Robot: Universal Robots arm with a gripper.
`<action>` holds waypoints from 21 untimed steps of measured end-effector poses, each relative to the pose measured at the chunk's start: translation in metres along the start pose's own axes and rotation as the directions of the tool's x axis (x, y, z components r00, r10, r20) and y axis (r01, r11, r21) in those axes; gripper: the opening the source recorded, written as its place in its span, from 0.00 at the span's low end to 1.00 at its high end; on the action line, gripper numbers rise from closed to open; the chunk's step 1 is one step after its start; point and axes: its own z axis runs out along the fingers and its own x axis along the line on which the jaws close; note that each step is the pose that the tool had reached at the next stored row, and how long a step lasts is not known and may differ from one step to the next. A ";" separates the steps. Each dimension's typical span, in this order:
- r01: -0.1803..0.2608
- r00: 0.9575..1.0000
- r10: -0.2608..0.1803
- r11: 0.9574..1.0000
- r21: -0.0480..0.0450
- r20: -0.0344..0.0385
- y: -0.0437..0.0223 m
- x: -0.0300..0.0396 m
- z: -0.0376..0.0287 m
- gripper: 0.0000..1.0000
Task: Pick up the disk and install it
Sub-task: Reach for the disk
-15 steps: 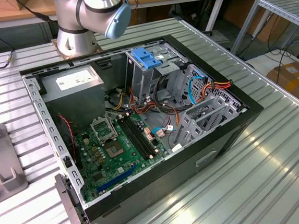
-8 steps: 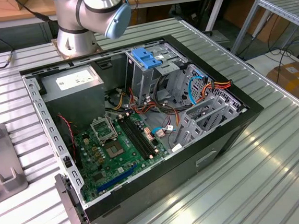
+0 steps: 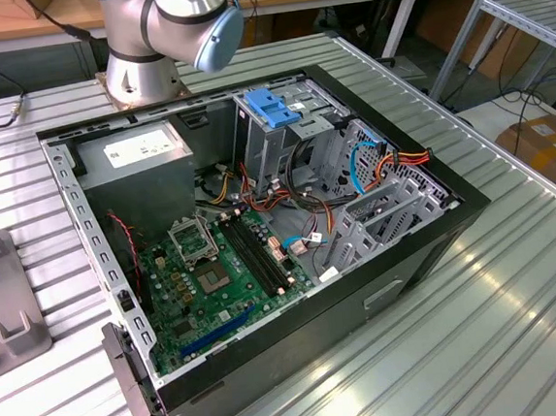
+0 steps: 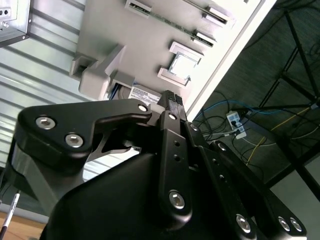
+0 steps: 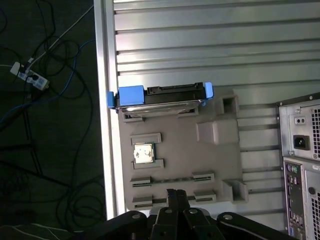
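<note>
First wrist view: the disk (image 5: pixel 160 101) sits at the far end of the grey fixture tray (image 5: pixel 220 165), just beside the worktop (image 5: pixel 200 45) edge that drops to the floor. It appears to stand on edge in its slot, with a blue rail at each end. A processor chip (image 5: pixel 144 153) lies in a nearby tray pocket.

The end effector (image 5: pixel 176 194) hangs above the opposite end of the tray, apart from the disk. In both wrist views its fingers are closed together and it holds nothing (image 4: pixel 170 96).

Hazards, as judged from this position:
- Closed fingers would strike the top edge of the disk and could tip it out of the slot.
- An off-centre grasp could push the disk over the adjacent worktop edge onto the cables (image 5: pixel 50 100) on the floor.
- A grasp on the plastic rails alone may flex and slip.
- Loose wiring inside the computer case (image 3: pixel 301 362) around the drive bay (image 3: pixel 273 145) could snag the disk on insertion.

Surface and room: in the exterior view the worktop is ribbed bare metal, reflective, with the open case lying at its centre and the arm (image 3: pixel 174 22) mounted at the far edge. Wooden benches stand behind it, and a cardboard box (image 3: pixel 550 145) lies on the floor.
</note>
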 end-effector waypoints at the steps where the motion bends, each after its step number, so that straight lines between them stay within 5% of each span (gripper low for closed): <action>1: 0.000 1.000 0.000 1.000 0.000 0.000 0.0008 0.0001 0.0001 0.10; 21: 0.000 1.000 0.000 1.000 0.004 0.000 0.0362 0.0028 0.0036 0.10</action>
